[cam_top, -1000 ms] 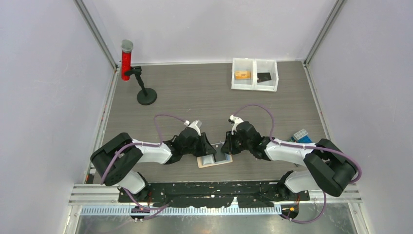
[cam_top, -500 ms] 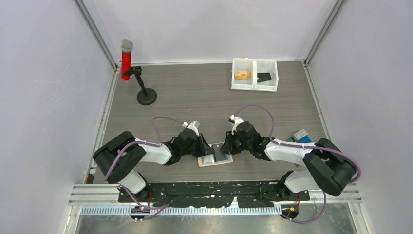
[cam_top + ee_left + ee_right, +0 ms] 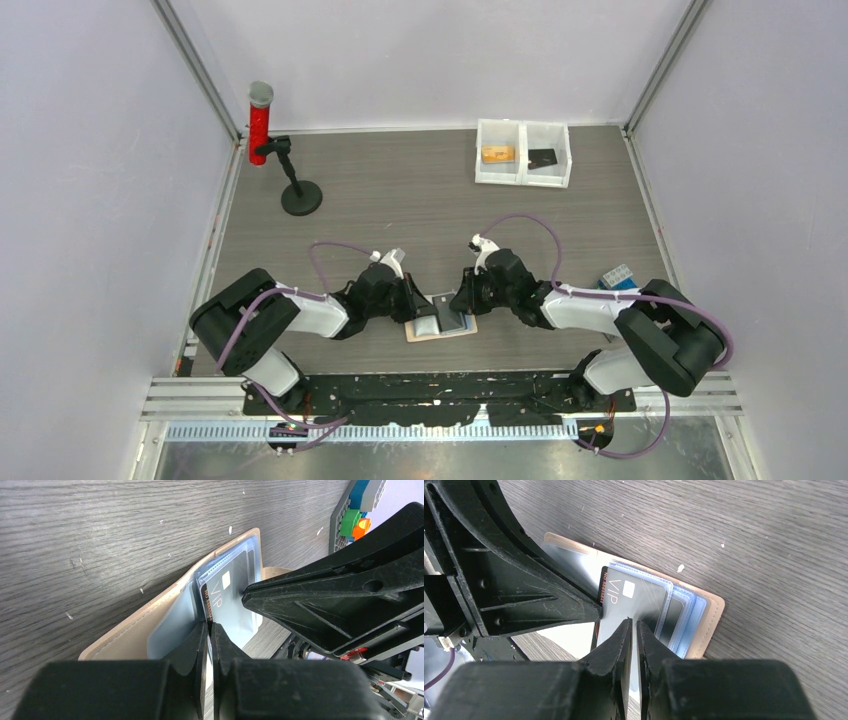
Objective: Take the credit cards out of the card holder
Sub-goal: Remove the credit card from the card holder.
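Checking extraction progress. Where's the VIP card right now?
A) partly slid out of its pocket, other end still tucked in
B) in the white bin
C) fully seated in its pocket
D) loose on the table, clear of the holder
A: in the right wrist view the VIP card juts past the clear pocket edge of the open card holder, its far end still under the plastic.

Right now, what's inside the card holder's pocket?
A dark credit card marked VIP, sticking partly out of the card holder's clear blue pocket. More pocket layers lie under it; whether they hold cards is hidden.
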Available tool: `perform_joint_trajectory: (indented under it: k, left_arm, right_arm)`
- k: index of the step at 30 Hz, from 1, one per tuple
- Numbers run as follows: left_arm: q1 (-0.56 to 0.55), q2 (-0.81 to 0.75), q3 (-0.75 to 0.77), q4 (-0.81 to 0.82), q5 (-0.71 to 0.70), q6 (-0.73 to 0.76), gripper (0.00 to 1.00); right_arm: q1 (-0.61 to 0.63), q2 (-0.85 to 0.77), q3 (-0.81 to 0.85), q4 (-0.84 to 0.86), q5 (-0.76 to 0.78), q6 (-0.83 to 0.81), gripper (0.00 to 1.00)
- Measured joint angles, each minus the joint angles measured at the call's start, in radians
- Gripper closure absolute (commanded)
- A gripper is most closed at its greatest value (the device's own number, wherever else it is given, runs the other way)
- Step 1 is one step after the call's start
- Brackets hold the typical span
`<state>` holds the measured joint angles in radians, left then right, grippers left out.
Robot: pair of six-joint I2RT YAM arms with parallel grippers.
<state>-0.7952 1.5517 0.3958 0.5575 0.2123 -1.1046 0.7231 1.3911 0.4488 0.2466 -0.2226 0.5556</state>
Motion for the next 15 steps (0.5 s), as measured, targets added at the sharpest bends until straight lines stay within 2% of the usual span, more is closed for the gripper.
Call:
perform_joint_trajectory:
  k: [3,7,10,15]
  left_arm:
    - [0.004,0.0,0.0,0.0,0.012,0.008,1.0]
    - [0.006,0.0,-0.002,0.005,0.023,0.011,1.0]
    - [0.008,0.0,-0.006,0.013,0.024,0.011,0.81]
    - [0.012,0.0,-0.015,0.026,0.032,0.015,0.78]
  right_arm:
    - [-0.001,0.002,-0.004,0.01,-0.004,0.0,0.84]
    - [-0.003,0.001,-0.005,0.013,-0.008,0.0,0.84]
    - [-0.004,0.001,-0.005,0.013,-0.008,0.0,0.84]
    - [-0.007,0.001,-0.006,0.014,-0.011,0.0,0.84]
